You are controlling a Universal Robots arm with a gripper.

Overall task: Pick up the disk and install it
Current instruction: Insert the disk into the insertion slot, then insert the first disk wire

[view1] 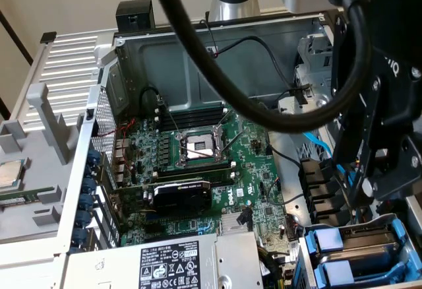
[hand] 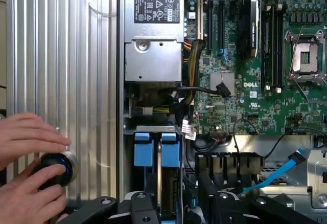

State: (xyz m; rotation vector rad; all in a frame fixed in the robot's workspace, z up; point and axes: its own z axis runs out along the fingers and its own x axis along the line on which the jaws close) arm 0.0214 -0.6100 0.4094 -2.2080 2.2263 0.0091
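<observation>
"Two blue-railed drives sat side by side in the bay, in the exterior view?" asked the trainee.

"Yes, at that view's lower right, inside the open case [view1: 198, 58]. I took the disk [view1: 356, 235] to be the one nearer the mainboard [view1: 257, 190]. The gripper [view1: 372, 190] hung near the bay, its black links in front of a blue cable [view1: 316, 145]. The power supply [view1: 191, 262] lay just beside the bay."

"And the wrist view?"

"There the disk [hand: 170, 152] lay edge-on in its slot, in line with the gripper [hand: 180, 215]. Its blue tab was level with the neighbouring drive [hand: 141, 150]. The claw's links stood spread to either side of it. I saw nothing pinched, so I judged it was not gripping. A person's hands [hand: 25, 137] were on a round black knob [hand: 55, 169] on the ribbed panel [hand: 76, 55], well apart from the bay."

"So how was the seating to be done well?"

"By my reckoning, the disk had to be square to the slot so both rails ran in their guides. The push belonged along its length, not sideways. I would have counted it home only with its tab flush with its neighbour's. The black cable bundle [hand: 202, 183] and the blue cable [hand: 286, 165] lay near, so the claw needed room on that side."
</observation>
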